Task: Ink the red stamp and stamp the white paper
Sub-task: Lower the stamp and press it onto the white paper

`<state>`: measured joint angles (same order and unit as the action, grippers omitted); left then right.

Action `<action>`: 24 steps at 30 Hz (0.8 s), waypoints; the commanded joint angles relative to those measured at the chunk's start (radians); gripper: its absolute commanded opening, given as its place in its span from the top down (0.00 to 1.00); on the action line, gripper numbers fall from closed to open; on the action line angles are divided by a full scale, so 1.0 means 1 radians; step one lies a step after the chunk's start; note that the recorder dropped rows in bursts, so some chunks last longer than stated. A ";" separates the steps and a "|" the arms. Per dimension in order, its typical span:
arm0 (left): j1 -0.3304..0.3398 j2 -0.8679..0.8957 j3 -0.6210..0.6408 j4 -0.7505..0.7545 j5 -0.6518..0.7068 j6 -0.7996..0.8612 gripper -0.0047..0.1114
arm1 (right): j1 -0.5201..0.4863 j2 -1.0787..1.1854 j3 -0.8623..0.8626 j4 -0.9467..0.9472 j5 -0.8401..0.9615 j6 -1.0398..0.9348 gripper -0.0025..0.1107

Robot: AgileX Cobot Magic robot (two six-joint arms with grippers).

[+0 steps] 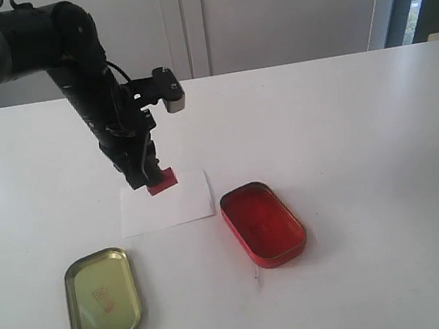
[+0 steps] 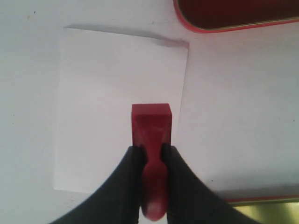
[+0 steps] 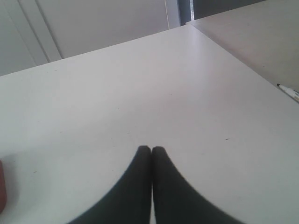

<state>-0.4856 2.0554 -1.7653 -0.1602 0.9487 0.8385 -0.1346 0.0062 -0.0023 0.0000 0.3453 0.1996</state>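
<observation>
My left gripper [image 1: 149, 173] [image 2: 152, 151] is shut on the narrow handle of the red stamp [image 1: 161, 181] [image 2: 151, 122]. The stamp's block base is held in the air above the white paper [image 1: 168, 203] [image 2: 117, 98], near the sheet's far edge in the exterior view. The paper lies flat on the table and looks plain. My right gripper [image 3: 151, 149] is shut with nothing in it, over bare table, and does not show in the exterior view.
The open red ink tin [image 1: 262, 222] [image 2: 233, 14] lies right of the paper. The gold tin lid [image 1: 103, 298] [image 2: 271, 212] lies front left. A pen [image 3: 288, 92] lies far off in the right wrist view. The white table [image 1: 363, 136] extends to the right.
</observation>
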 commanded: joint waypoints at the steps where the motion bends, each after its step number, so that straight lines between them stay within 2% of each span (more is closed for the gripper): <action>1: -0.006 -0.002 0.007 -0.017 0.001 0.033 0.96 | -0.005 -0.006 0.002 0.000 -0.003 0.000 0.98; 13: -0.006 0.099 -0.107 0.020 0.051 0.029 0.96 | -0.005 -0.006 0.002 0.000 -0.003 0.000 0.98; 24: -0.006 0.139 -0.110 0.094 0.036 0.015 0.96 | -0.005 -0.006 0.002 0.000 -0.003 0.000 0.98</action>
<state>-0.4856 2.1929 -1.8703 -0.0677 0.9719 0.8663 -0.1346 0.0062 -0.0023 0.0000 0.3453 0.1996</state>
